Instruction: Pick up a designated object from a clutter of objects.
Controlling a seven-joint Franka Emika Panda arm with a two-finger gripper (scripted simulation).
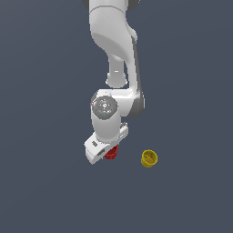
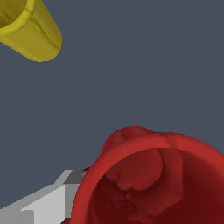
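The designated object, a bright red ribbed cup (image 1: 112, 153), sits right under my gripper (image 1: 107, 155) in the exterior view, half hidden by the white hand. In the wrist view the red cup (image 2: 148, 183) fills much of the picture, its mouth facing the camera. One grey-white finger (image 2: 48, 199) lies against the cup's outer wall. The other finger is hidden, so I cannot tell whether the jaws have closed on the cup. From the clutter of objects only a yellow cup (image 1: 149, 158) shows, a short way toward the exterior view's right.
The yellow cup (image 2: 30, 30) lies apart from the red one in the wrist view, with bare dark grey floor (image 2: 144, 78) between them. The white arm (image 1: 113, 41) rises above the hand.
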